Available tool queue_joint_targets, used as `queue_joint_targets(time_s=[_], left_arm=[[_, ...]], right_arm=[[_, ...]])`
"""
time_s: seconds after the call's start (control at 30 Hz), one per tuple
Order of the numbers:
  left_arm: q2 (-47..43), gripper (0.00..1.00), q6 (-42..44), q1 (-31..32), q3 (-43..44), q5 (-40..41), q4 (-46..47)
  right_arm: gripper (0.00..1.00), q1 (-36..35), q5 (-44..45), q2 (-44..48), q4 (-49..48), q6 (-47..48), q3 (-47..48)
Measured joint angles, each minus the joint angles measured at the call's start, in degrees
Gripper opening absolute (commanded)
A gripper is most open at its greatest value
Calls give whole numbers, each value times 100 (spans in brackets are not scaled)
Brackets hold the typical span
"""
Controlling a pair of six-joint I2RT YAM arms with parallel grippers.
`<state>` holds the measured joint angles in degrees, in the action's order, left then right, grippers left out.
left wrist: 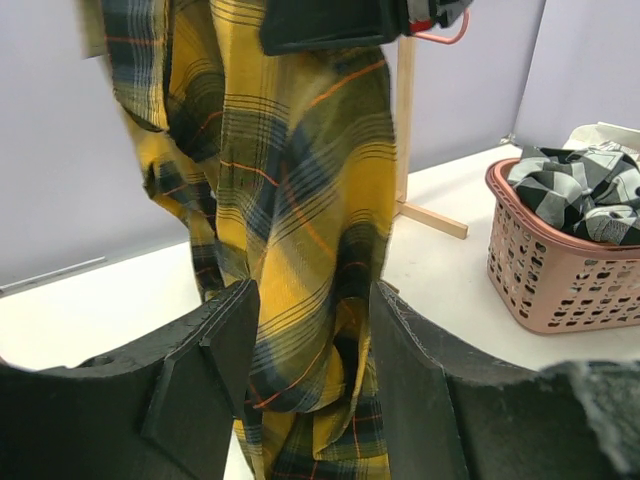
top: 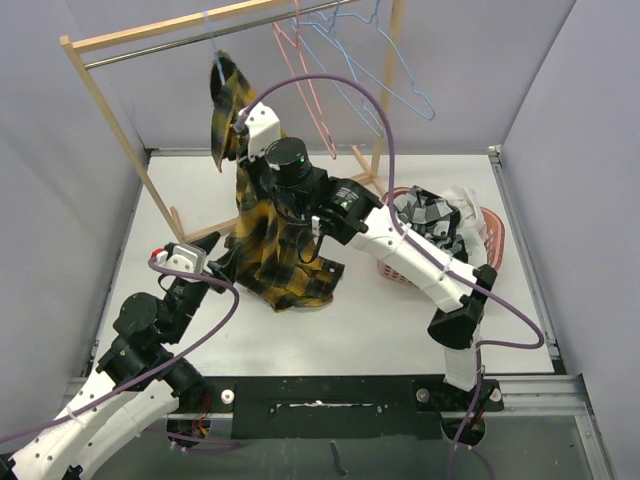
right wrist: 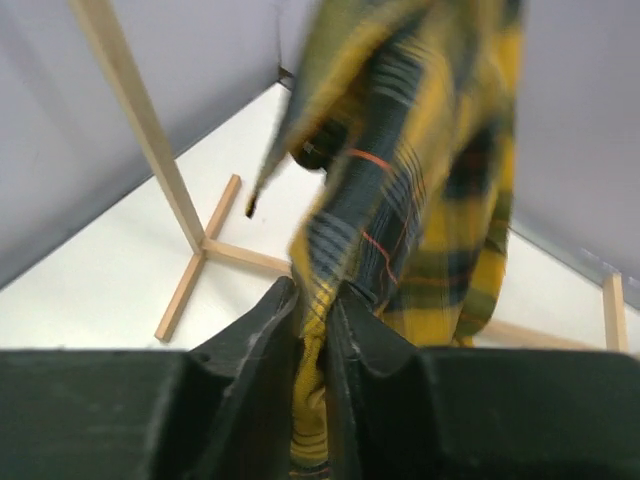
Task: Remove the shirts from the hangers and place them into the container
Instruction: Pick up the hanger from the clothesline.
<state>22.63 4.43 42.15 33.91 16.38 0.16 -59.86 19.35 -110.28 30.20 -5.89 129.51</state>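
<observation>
Under the rail (top: 150,50) | plaid shirt (top: 275,265) yellow-black, crumpled | apparently pooled on table (top: 380,320)

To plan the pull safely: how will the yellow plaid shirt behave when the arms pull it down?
Probably floppy: the plaid shirt hangs in loose folds and its hem pools on the table. Likely easy to grip rather than slippery, since the right gripper pinches only a thin fold of it.
</observation>
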Motion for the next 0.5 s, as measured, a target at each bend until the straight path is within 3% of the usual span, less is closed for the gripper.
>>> queue_joint_targets(time_s=[0.13, 0.5], left_arm=[[-2, 47, -15, 0, 0, 0, 0], [11, 47, -39, 0, 0, 0, 0]], right_arm=[[0, 313, 59, 407, -90, -170, -658], [0, 787, -179, 1182, -214, -210, -1137]])
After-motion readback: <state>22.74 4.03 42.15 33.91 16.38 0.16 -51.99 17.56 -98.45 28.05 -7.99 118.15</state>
